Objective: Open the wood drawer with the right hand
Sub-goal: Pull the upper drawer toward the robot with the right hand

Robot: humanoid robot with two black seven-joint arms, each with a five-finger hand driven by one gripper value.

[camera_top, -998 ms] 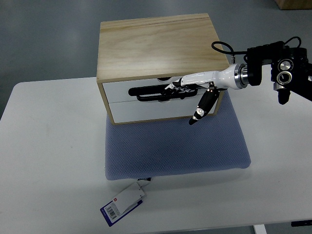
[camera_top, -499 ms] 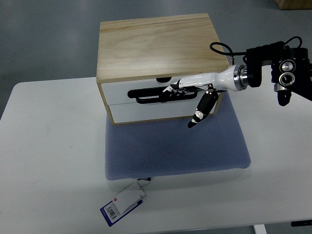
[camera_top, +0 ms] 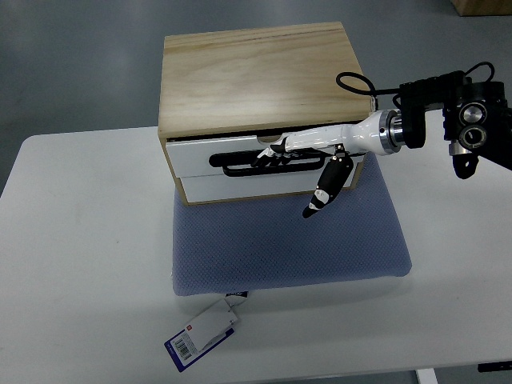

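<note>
A light wood drawer box (camera_top: 260, 76) stands on a blue-grey mat (camera_top: 288, 240) on the white table. It has two white drawer fronts, one above the other. The upper drawer (camera_top: 200, 152) sticks out slightly, with a thin dark gap under the box's top. My right hand (camera_top: 276, 152) reaches in from the right, its fingers curled over the upper drawer's black bar handle (camera_top: 232, 164). The thumb (camera_top: 324, 190) hangs down in front of the lower drawer (camera_top: 240, 187), touching nothing. The left arm does not show.
A blue and white barcode tag (camera_top: 202, 334) lies on the table by the mat's front left corner. The right arm's black camera housing (camera_top: 468, 120) hangs at the right edge above the table. The grey floor lies beyond the table's back edge.
The right hand has pulled toward the front, and the upper drawer has slid a little way out of the box. A dark gap now shows above its front.
</note>
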